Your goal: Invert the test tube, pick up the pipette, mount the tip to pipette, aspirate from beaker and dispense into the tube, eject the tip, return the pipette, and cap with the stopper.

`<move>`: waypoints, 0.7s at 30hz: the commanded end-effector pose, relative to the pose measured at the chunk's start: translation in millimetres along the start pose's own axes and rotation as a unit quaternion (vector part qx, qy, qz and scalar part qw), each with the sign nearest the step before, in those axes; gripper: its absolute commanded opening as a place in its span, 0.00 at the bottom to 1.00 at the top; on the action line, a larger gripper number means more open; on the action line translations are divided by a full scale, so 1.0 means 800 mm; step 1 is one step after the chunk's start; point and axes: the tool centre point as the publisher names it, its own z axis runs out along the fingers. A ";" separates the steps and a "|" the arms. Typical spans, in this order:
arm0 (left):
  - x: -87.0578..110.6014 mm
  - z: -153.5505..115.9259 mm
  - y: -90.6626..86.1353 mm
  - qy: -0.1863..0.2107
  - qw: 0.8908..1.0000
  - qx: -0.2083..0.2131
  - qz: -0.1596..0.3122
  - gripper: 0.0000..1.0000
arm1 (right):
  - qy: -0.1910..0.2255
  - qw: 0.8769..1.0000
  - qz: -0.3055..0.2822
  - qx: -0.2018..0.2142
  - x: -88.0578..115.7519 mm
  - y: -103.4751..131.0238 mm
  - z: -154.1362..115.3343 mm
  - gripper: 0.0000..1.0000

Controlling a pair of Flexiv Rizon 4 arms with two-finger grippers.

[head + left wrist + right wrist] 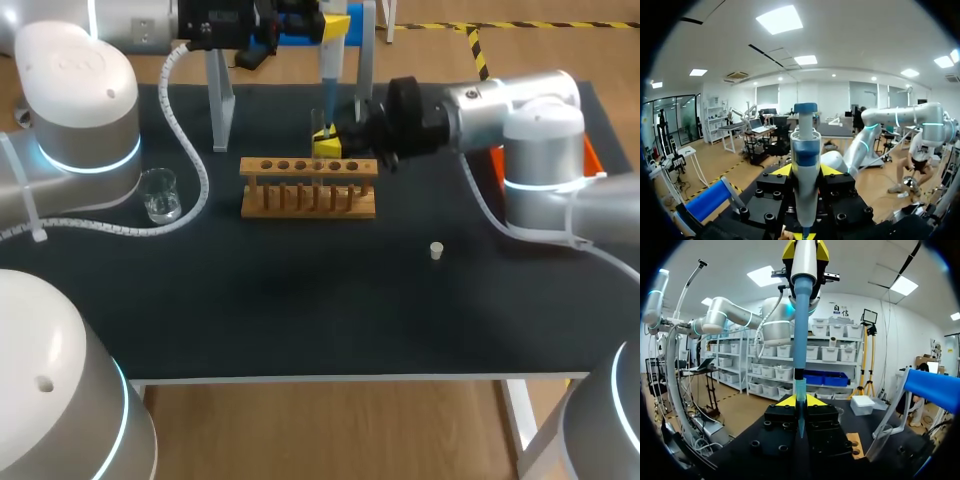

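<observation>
Pipette [805, 145], one, clamped in left end effector [805, 171], right end effector [329, 147] clamping one pipette tip

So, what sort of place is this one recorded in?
Most likely a laboratory bench set up for liquid handling: a wooden test tube rack and a glass beaker stand on the black table, and the left gripper holds a pipette over the pipette tip in the right gripper.
</observation>
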 end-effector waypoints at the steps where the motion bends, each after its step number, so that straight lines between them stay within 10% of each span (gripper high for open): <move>1: 0.000 -0.001 0.004 0.001 1.000 -0.001 0.000 0.00 | 0.001 1.000 -0.002 -0.001 -0.003 0.008 -0.001 0.00; 21: 0.000 -0.001 0.004 0.001 1.000 -0.001 0.000 0.00 | 0.003 1.000 0.005 0.007 0.012 -0.012 -0.005 0.00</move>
